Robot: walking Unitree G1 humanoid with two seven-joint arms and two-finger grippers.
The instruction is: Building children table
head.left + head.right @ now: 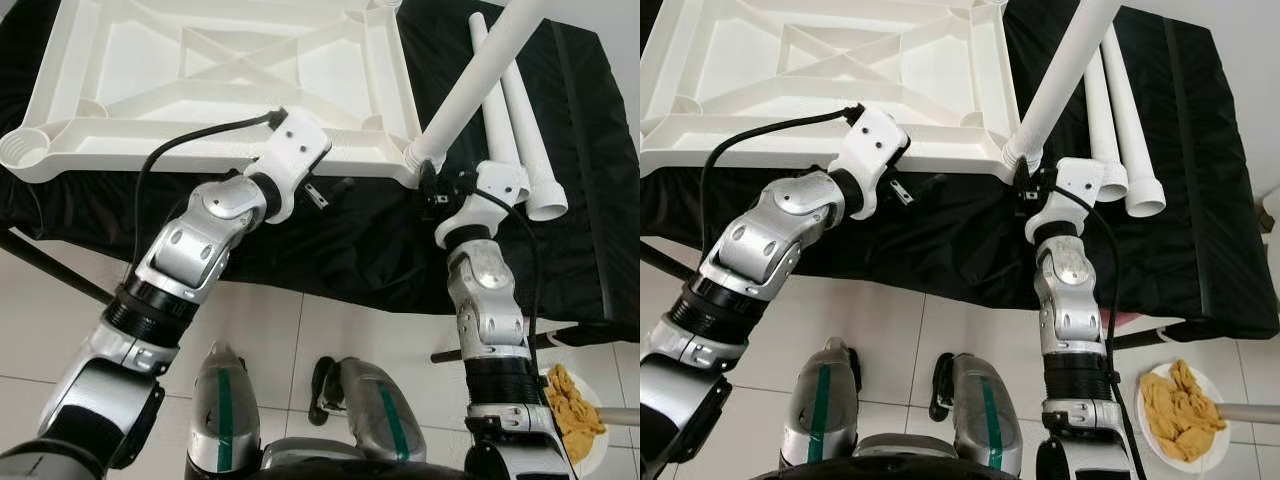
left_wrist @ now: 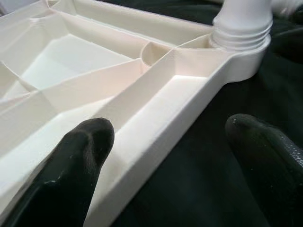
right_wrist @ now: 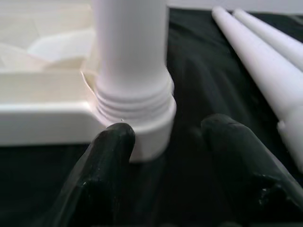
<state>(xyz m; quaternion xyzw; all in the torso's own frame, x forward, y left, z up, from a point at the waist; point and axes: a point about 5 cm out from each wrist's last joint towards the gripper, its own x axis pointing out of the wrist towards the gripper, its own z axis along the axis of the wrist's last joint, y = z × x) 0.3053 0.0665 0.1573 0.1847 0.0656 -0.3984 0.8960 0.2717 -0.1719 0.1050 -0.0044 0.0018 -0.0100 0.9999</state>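
A white plastic tabletop (image 1: 140, 50) lies upside down on a black cloth (image 1: 360, 250). One white leg (image 1: 480, 75) stands tilted in the near right corner socket (image 3: 137, 118), with its thread ridges showing. Two loose legs (image 1: 525, 130) lie side by side on the cloth to the right. My left gripper (image 2: 175, 142) is open at the tabletop's near edge, one finger (image 2: 80, 146) over the ribbed underside and the other over the cloth. My right gripper (image 3: 165, 137) is open just below the socket, with one fingertip (image 3: 113, 142) against the socket's base.
An empty corner socket (image 1: 25, 148) sits at the tabletop's near left. A plate (image 1: 1180, 405) of yellowish pieces rests on the tiled floor at lower right. A dark bar (image 1: 50, 265) slants under the cloth's left edge. My own legs (image 1: 380, 410) stand on the tiles.
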